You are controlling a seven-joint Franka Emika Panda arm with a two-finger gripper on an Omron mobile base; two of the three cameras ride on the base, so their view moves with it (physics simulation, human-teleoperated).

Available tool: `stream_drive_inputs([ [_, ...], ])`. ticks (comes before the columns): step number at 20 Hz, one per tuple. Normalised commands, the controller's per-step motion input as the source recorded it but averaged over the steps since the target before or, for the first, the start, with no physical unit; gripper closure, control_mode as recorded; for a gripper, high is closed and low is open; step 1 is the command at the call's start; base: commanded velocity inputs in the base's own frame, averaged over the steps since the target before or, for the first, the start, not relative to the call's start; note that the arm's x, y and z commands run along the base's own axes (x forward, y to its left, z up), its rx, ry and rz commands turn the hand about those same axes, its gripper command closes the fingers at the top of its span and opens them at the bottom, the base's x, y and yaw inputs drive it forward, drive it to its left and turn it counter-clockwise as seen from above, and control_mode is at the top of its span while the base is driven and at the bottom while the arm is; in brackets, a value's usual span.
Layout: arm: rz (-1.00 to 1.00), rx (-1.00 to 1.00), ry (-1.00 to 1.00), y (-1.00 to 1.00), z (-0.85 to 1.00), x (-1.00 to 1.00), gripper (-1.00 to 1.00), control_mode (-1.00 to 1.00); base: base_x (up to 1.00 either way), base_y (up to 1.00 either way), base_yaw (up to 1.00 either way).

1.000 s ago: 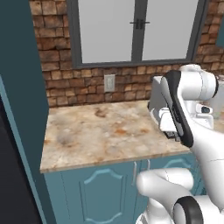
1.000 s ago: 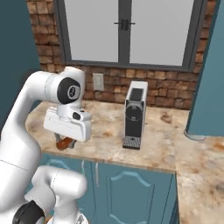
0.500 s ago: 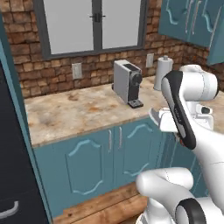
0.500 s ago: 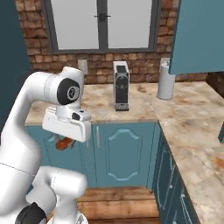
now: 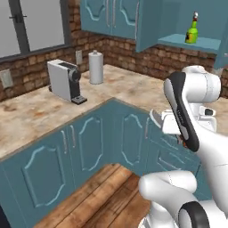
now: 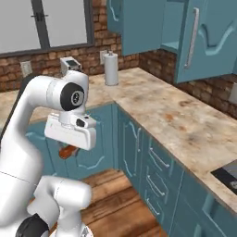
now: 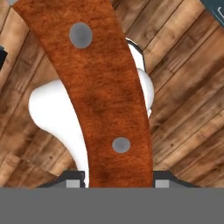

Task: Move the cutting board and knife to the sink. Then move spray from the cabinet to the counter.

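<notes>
My gripper [image 7: 118, 181] is shut on the knife [image 7: 98, 87]; its reddish-brown handle with two grey rivets runs up the hand view. The silver blade [image 5: 154, 118] sticks out to the left of the hand, and the handle end [image 6: 68, 151] shows under the gripper [image 6: 69, 144], held above the wooden floor. The green spray [image 5: 192, 31] stands on the shelf of the open teal cabinet [image 5: 178, 42]. The beige counter [image 6: 176, 115] turns a corner, and a dark edge of the stovetop [image 6: 227, 173] shows at the right. The cutting board is out of view.
A grey coffee machine [image 5: 66, 81] and a paper towel roll [image 5: 95, 67] stand on the counter by the brick wall. An open cabinet door [image 6: 210, 41] hangs over the right-hand counter. Teal base cabinets [image 6: 139, 148] form an inner corner around the wooden floor [image 5: 102, 191].
The base has turned and backed off: the whole scene has swung from the window counter to the corner and the right-hand counter. The knife stays in my gripper.
</notes>
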Motion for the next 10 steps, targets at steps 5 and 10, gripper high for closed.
stream_drive_inputs([
  [5, 0.00, 0.00, 0.00, 0.00, 0.00, 0.00, 1.00, 1.00, -0.38, -0.01, -0.71],
  [10, 0.00, 0.00, 0.00, 0.00, 0.00, 0.00, 1.00, 1.00, -0.32, -0.20, -0.73],
])
